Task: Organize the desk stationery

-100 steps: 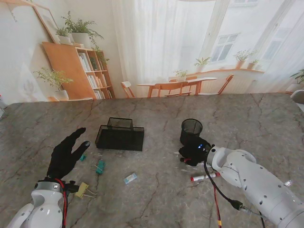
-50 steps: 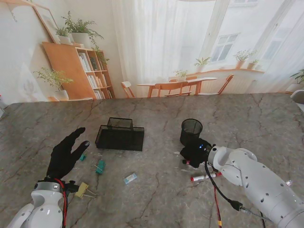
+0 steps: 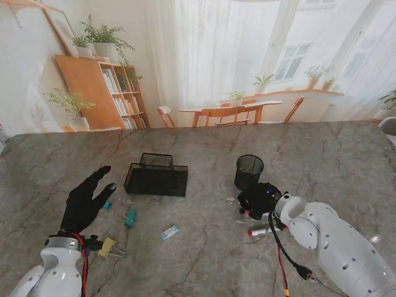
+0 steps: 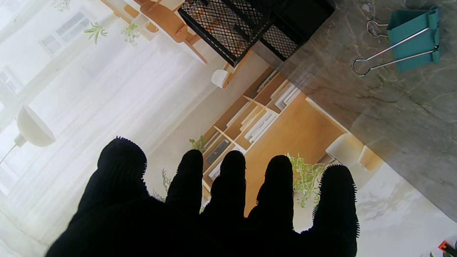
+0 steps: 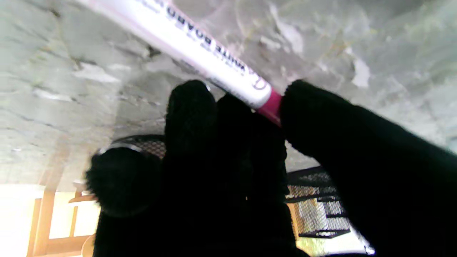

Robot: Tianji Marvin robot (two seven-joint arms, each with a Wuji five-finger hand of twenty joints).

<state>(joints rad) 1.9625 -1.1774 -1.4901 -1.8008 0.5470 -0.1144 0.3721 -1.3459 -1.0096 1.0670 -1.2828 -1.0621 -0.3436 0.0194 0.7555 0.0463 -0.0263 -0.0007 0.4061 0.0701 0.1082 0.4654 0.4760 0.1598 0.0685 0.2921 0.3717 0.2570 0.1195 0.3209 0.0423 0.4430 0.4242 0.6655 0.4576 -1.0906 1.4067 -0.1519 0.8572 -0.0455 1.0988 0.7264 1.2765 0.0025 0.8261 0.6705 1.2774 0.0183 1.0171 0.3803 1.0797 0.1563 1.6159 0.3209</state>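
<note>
Right hand, nearer to me than the mesh pen cup: fingers curled onto one whiteboard marker, apparently to pick it up; firm hold unconfirmed. Left hand: fingers spread, empty, idle. Left of the cup: one mesh tray, two teal binder clips, one yellow clip.
</note>
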